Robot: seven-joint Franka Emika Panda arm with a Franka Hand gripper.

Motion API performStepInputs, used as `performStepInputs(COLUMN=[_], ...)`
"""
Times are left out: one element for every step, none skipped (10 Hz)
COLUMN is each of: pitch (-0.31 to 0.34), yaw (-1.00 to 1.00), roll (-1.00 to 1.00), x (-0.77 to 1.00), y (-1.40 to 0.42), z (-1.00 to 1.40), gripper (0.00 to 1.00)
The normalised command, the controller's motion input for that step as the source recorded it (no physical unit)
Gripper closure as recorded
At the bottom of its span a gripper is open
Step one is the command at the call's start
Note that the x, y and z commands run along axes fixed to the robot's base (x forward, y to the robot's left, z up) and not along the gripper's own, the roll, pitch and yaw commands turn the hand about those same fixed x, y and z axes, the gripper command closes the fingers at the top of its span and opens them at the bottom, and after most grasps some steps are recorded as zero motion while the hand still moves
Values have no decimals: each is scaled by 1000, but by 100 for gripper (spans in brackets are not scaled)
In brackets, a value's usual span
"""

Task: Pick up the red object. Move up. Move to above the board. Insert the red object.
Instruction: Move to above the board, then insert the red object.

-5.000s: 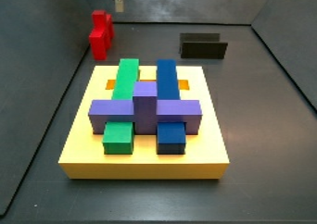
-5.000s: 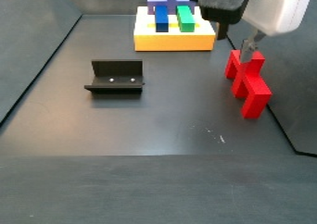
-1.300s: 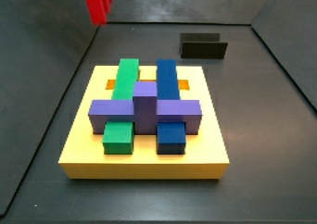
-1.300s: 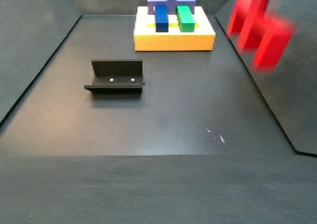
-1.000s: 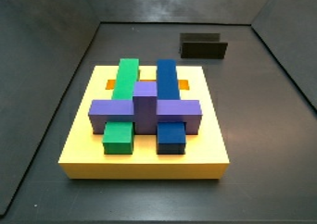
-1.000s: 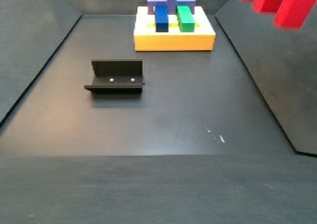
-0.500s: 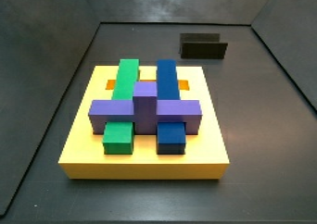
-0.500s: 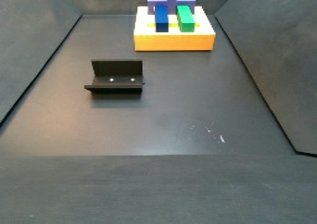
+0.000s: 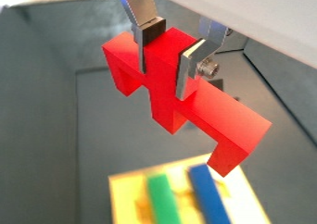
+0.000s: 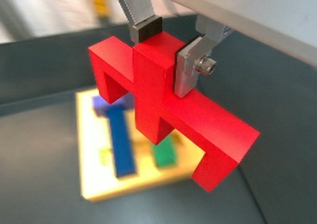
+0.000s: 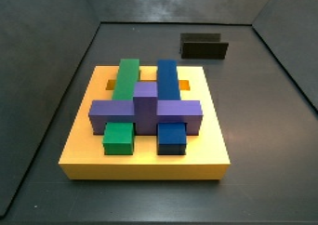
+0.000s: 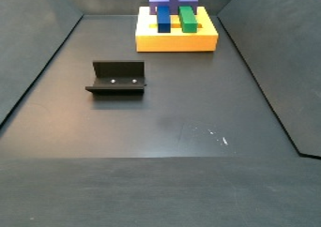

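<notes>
My gripper (image 9: 171,54) is shut on the raised middle stem of the red object (image 9: 186,107), which hangs level and high in the air in both wrist views. The silver fingers (image 10: 188,68) press its stem from two sides, and its two legs point away from the gripper (image 10: 165,52). Far below the red object (image 10: 161,93) lies the yellow board (image 10: 93,168), off to one side of the piece. The board (image 11: 143,164) shows in both side views, resting on the dark floor (image 12: 175,128). The gripper and the red object are above the edge of both side views.
Green (image 11: 125,85), blue (image 11: 166,85) and purple (image 11: 147,108) blocks sit fitted in the board, with orange insets beside them. The dark fixture (image 12: 116,78) stands on the floor apart from the board (image 12: 175,41). Dark walls ring the floor.
The gripper has taken hold of the red object on the floor and carried it up and sideways, out of the top of both side views. The board and fixture have not moved.
</notes>
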Motion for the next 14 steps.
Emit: performStepInputs(pitch=[88, 93, 96, 98, 105, 116, 136, 155, 187, 221, 252, 239, 211, 0], yaw=[1000, 1000, 1000, 1000, 1000, 1000, 1000, 1000, 1000, 1000, 1000, 628, 378, 0], roll=[11, 20, 25, 29, 34, 39, 47, 56, 70, 85, 99, 104, 100, 0], x=[683, 464, 288, 152, 113, 103, 100, 92, 85, 87, 89, 94, 98, 23], y=[-932, -613, -373, -196, -125, -95, -66, -55, -45, -43, -42, -41, -41, 0], z=[135, 101, 70, 47, 35, 24, 19, 18, 21, 22, 22, 24, 24, -57], gripper=[100, 100, 100, 100, 100, 100, 100, 100, 100, 100, 100, 100, 100, 100])
